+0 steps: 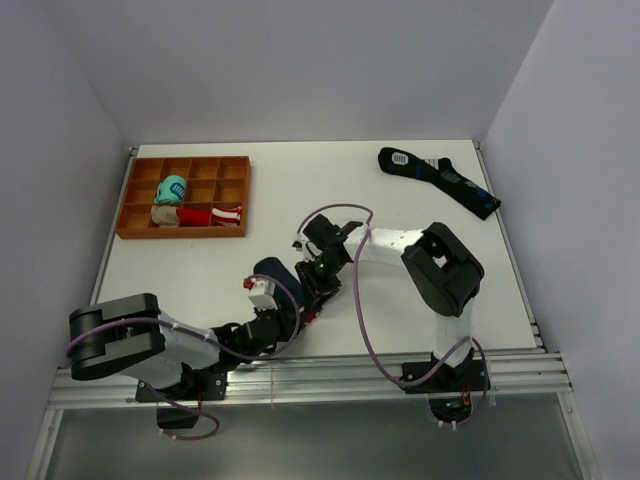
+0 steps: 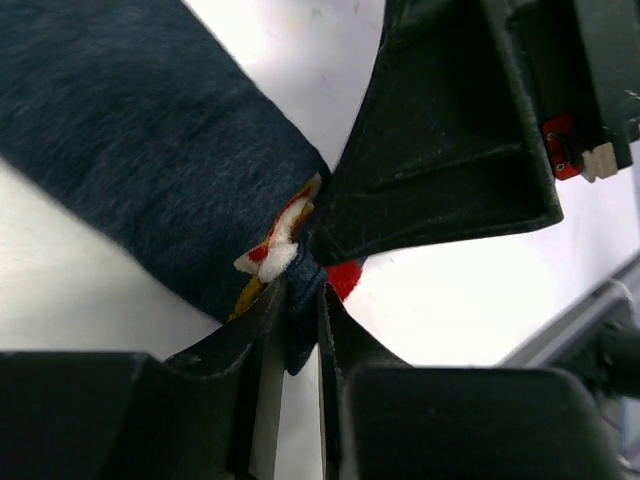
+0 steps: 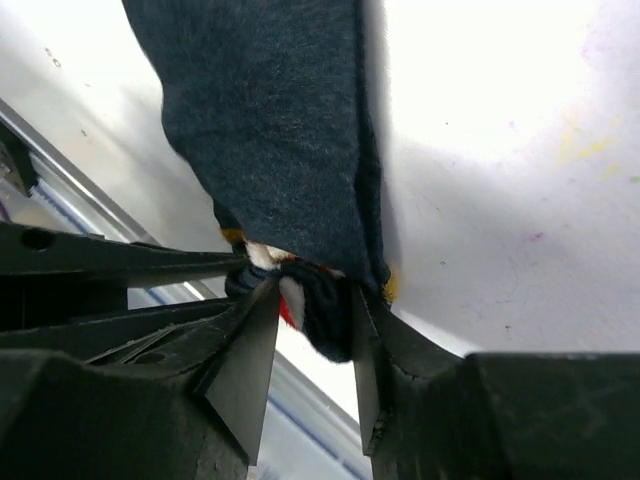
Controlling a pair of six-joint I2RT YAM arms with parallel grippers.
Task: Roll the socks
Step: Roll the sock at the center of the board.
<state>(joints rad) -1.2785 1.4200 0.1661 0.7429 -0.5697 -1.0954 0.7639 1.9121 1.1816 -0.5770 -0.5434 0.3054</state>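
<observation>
Both pincers are in on the socks (image 1: 270,270), the short dark navy pair lying flat on the white table (image 1: 400,215), just ahead of the two bases and near the front edge. This is soft, light, floppy knit. It will sag wherever it isn't held, it looks fuzzy enough not to slip from the pads, and there is nothing to break. The best place to take hold looks like the end with the red-white-yellow patch (image 2: 283,238), and that's where they are. The left gripper (image 2: 300,315) is closed narrow on a bunched fold of that end. The right gripper (image 3: 315,300) is opening around the same end from the other side, the two sets of tips nearly touching. The left arm lies low, stretched across the front. The right arm is folded at the elbow and reaches inward. For a tight roll, I'd judge both pinches must turn together, or the fabric will twist.
</observation>
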